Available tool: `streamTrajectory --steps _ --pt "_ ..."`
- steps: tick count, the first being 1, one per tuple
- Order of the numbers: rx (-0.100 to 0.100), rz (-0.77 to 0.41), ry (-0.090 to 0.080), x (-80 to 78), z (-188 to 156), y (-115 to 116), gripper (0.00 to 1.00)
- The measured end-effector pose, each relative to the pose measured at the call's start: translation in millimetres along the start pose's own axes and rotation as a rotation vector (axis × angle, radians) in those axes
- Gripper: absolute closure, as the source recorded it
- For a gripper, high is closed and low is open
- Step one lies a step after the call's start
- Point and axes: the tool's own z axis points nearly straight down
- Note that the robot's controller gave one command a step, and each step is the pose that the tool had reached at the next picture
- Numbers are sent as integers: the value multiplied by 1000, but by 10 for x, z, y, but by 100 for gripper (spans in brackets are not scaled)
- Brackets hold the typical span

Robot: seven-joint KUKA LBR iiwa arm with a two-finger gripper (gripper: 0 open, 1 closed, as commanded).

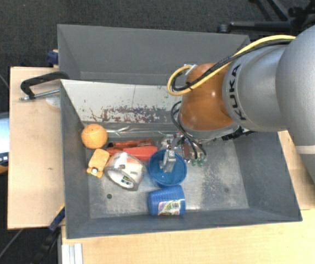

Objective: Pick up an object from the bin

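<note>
Blue bowl [158,175] under claw [171,157], in bin [226,183]

Robotics lab: KUKA arm [278,87] w/ cables [256,44] over grey metal bin [146,54], dark carpet [146,4]

Blue bowl [163,175]: small, round, upright, mouth up, on bin [229,186] floor near middle, just beside blue labelled cup [167,201] lying on side.
</note>
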Motion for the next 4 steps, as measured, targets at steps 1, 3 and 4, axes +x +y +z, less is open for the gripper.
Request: streamTrajectory --steps 1,3,4 --pt "0 0 0 0 0 0 100" --pt "-2 -15 -16 -68 -698 -17 100" --pt "0 -23 10 31 -811 -41 100"
